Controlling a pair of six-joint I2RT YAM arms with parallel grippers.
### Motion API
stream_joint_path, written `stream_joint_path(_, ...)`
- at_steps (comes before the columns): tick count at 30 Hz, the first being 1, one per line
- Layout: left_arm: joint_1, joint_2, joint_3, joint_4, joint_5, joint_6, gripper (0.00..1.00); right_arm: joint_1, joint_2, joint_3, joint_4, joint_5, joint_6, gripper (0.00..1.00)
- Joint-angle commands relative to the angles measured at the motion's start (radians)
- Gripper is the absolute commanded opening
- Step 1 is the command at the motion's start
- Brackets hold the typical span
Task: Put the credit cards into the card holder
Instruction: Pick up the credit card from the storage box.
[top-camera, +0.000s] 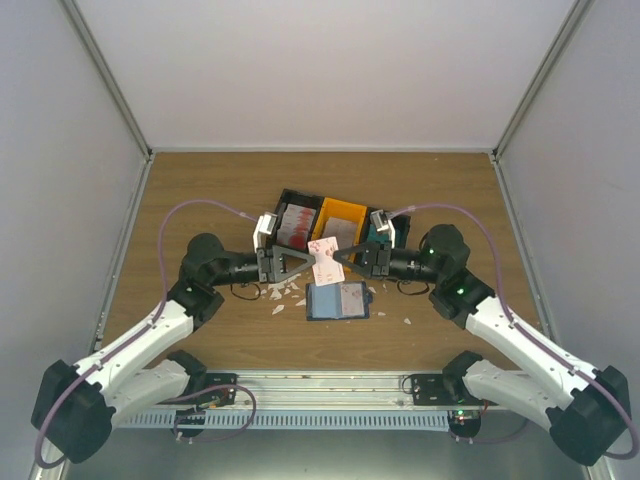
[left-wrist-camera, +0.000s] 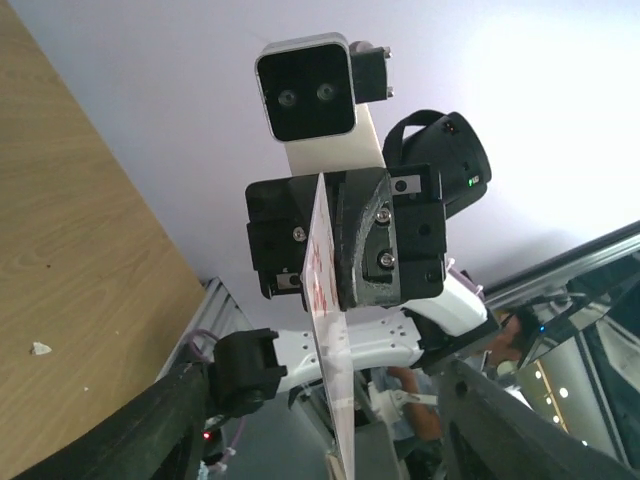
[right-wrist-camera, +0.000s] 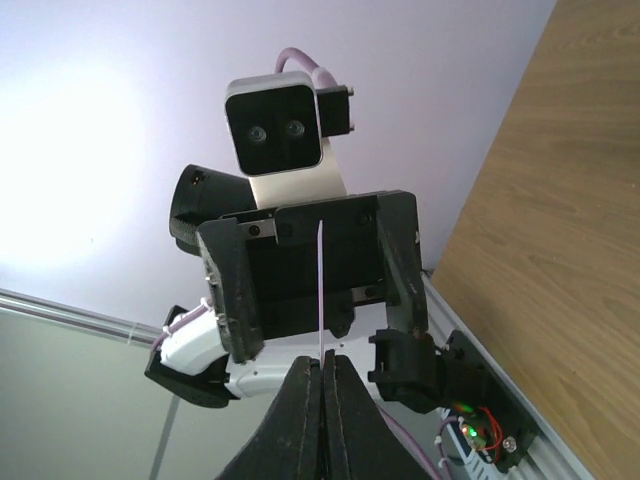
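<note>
One card between my two hands, holder open beside it.
My left gripper (top-camera: 303, 262) stands wide, its fingers (left-wrist-camera: 120, 432) on either side of the white, pink-printed credit card (top-camera: 325, 262) and clear of it. My right gripper (top-camera: 340, 258) is clamped on the card's opposite edge. The card holder (top-camera: 338, 300) lies open on the table (top-camera: 200, 200), just near-side of the card.
</note>
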Motion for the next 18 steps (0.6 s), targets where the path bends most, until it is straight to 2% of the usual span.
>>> stream_joint_path(1,-0.019,0.027,-0.022,0.102,0.004,-0.066,0.56,0.011,-0.023,-0.025,0.055,-0.030,0.036,0.01)
stream_joint_path(6,-0.019,0.040,-0.046,0.106,-0.019,-0.085,0.29,0.012,-0.028,-0.051,0.046,-0.039,0.024,0.00)
stream_joint_path(10,-0.020,0.073,-0.037,0.089,-0.003,-0.091,0.11,0.011,-0.016,-0.055,0.046,-0.048,0.002,0.00)
stream_joint_path(14,-0.020,0.116,-0.036,0.086,0.014,-0.091,0.01,0.011,-0.006,-0.049,0.041,-0.051,-0.028,0.04)
stream_joint_path(16,-0.020,0.130,-0.039,0.088,0.017,-0.088,0.00,0.011,-0.003,-0.043,0.011,-0.040,-0.065,0.13)
stream_joint_path(18,-0.020,0.139,-0.042,0.085,0.016,-0.083,0.00,0.011,-0.006,-0.032,-0.038,-0.013,-0.126,0.15)
